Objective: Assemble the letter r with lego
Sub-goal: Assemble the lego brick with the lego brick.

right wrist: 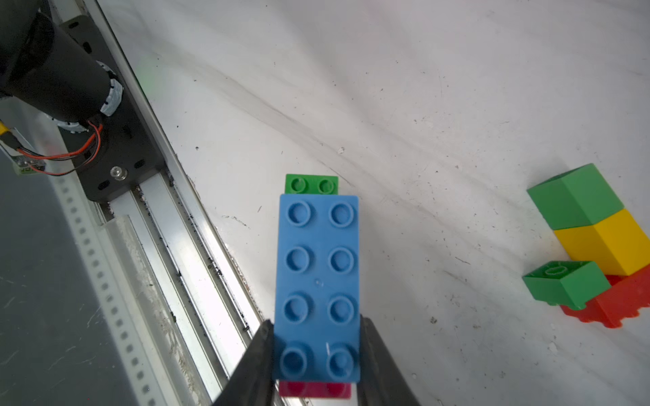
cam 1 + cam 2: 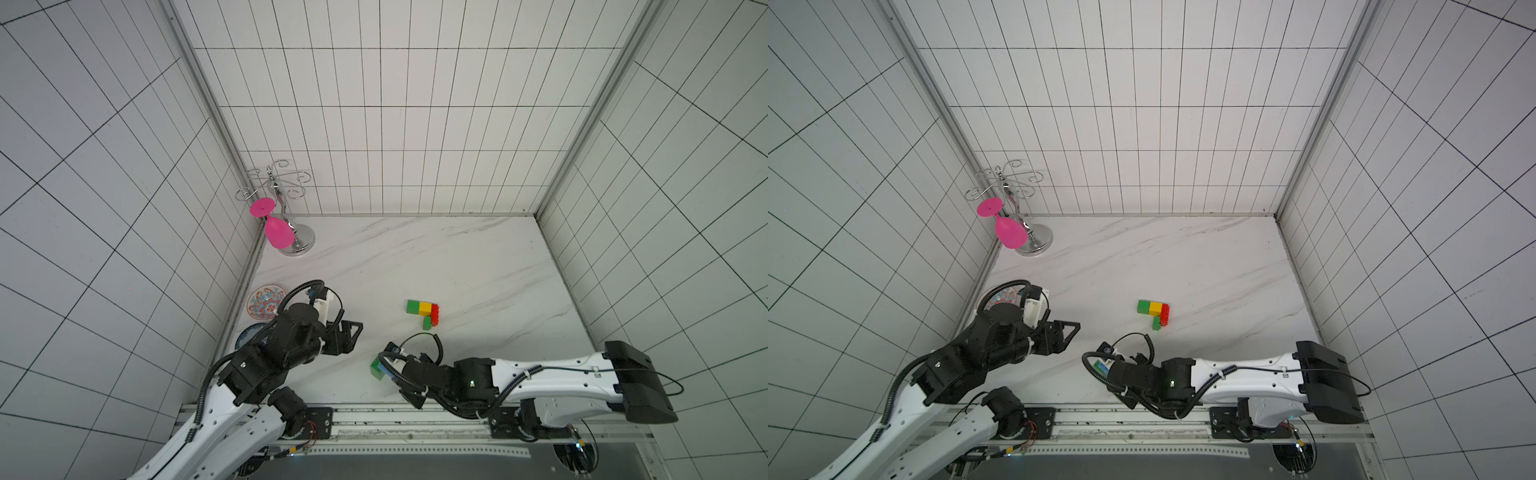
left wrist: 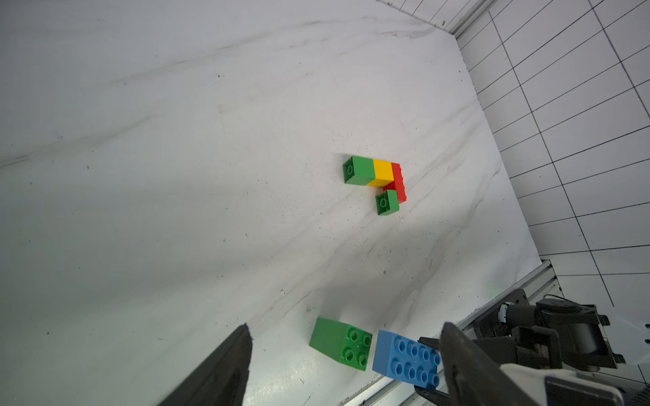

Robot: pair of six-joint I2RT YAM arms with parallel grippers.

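Observation:
Partly built lego lies flat mid-table in both top views: a green brick [image 2: 413,306], a yellow brick [image 2: 425,308], a red brick [image 2: 435,314] and a small green brick [image 2: 427,323] [image 3: 387,202]. My right gripper [image 1: 316,351] [image 2: 395,368] is shut on one end of a long blue brick [image 1: 318,281] [image 3: 404,358]. A pink brick [image 1: 316,390] shows under that end. A loose green brick [image 3: 341,342] [image 1: 311,184] [image 2: 377,369] lies just past the blue brick's far end. My left gripper [image 3: 346,328] [image 2: 356,332] is open and holds nothing, a short way from the loose green brick.
A metal glass stand [image 2: 300,243] with a pink wine glass [image 2: 277,233] stands in the far left corner. A patterned plate [image 2: 266,301] lies by the left wall; a blue dish [image 2: 245,336] sits partly under the left arm. The arms' mounting rail [image 2: 415,415] runs along the front edge.

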